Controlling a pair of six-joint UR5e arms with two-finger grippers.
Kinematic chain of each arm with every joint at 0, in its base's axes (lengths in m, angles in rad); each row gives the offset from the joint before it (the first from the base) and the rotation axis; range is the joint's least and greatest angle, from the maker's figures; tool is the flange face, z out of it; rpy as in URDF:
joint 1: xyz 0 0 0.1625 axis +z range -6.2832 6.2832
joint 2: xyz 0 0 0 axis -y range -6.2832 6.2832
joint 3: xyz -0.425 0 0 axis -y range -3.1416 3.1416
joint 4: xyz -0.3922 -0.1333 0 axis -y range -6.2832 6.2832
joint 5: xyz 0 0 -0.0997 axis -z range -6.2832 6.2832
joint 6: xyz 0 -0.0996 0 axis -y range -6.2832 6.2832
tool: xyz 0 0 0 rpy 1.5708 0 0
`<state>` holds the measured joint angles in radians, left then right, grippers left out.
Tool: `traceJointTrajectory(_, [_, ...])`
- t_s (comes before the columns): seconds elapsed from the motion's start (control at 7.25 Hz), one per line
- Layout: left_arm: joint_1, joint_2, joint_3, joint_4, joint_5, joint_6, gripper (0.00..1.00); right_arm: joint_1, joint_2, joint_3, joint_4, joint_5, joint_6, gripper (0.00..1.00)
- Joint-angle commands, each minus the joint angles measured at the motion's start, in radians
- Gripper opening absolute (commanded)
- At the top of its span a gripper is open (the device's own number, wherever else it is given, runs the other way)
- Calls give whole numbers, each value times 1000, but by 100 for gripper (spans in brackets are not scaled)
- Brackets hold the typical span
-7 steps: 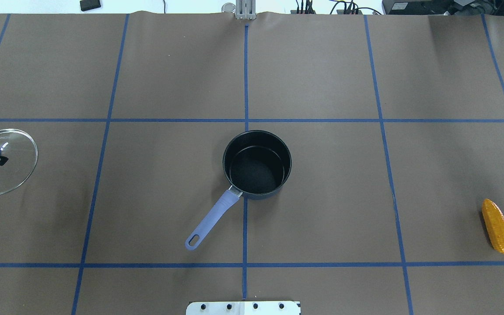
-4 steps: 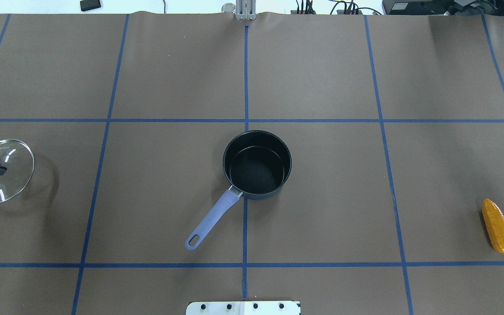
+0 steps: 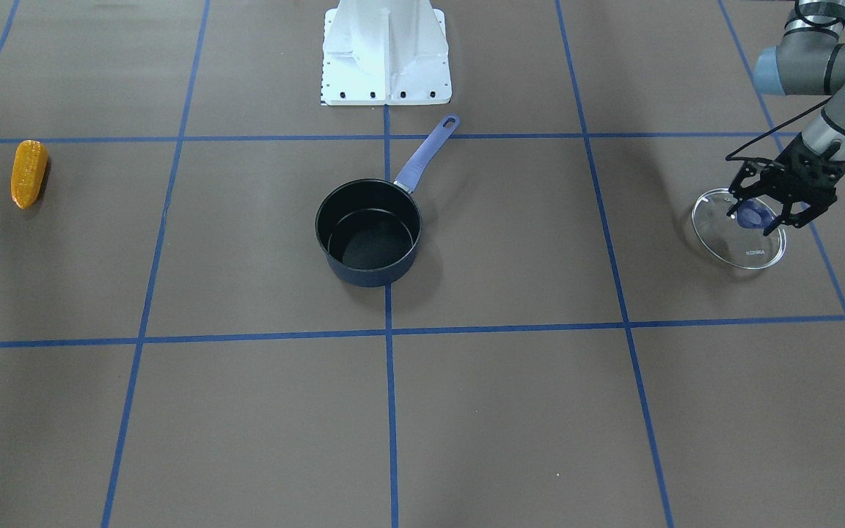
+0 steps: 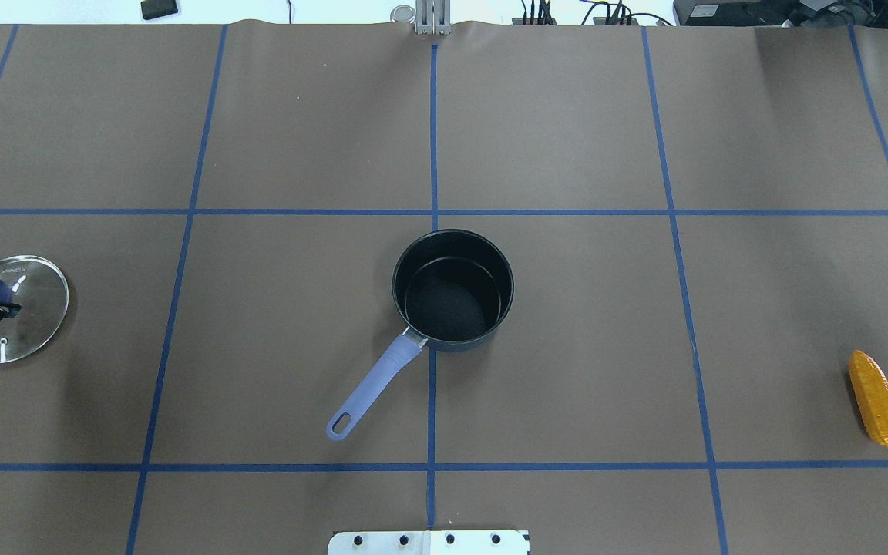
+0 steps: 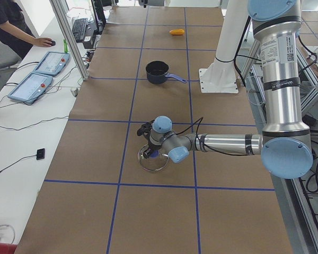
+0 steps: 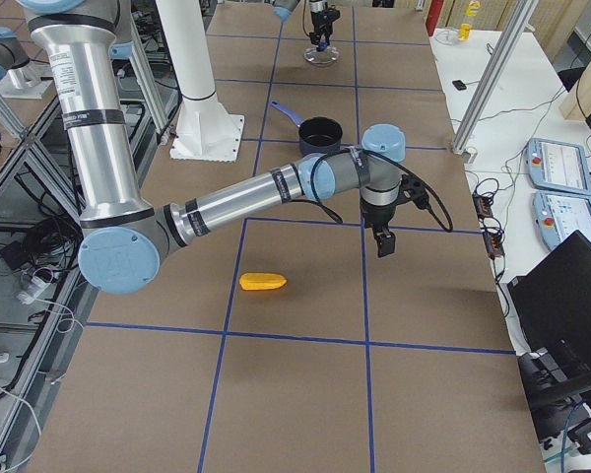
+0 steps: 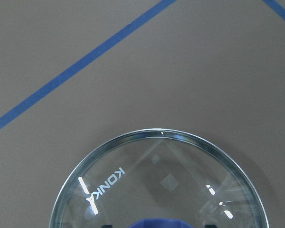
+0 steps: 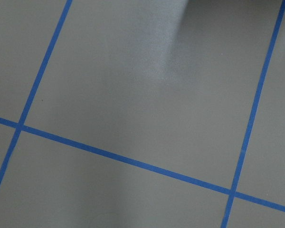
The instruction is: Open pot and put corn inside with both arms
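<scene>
Trouble is likeliest at the glass lid, which lies flat on the brown paper directly under the left gripper. The gripper's fingers sit on either side of the lid's blue knob and are opening around it. If the arm rises before they spread clear, the knob may catch and drag or tip the lid. Smooth glass with a metal rim would slide easily on that paper.

The corn lies on the paper well apart from the right gripper, on its robot-ward side. That gripper hangs pointing down, and its fingers are parted, though I cannot tell how far. The cob is rounded, tapered and bumpy, so an off-centre pinch could roll it or squeeze it out.

The pot stands uncovered and empty, far from both grippers and between them. It is dark and smooth-walled, with a long lilac handle. A low carry could clip its rim and shove it.
</scene>
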<state>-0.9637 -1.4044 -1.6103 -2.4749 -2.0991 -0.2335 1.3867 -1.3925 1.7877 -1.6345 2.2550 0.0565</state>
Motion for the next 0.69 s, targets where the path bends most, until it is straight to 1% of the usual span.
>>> traceJointTrajectory(0.0, [-18,-19,-19,63,-81,-4,99,0,1,2,-1,2,0,100])
traceJointTrajectory(0.14, [-130,-49,-39,182,-167,5,98,0,1,4,-1,2,34,100])
traceJointTrajectory(0.28, [-253,-82,-77,327,-208,13,99,-11,-2,22,-1,5,113,100])
traceJointTrajectory(0.41, [-326,-84,-100,440,-247,131,99,-46,-14,70,1,3,217,100])
traceJointTrajectory(0.55, [-419,-91,-100,561,-252,314,99,-78,-19,103,1,3,279,100])
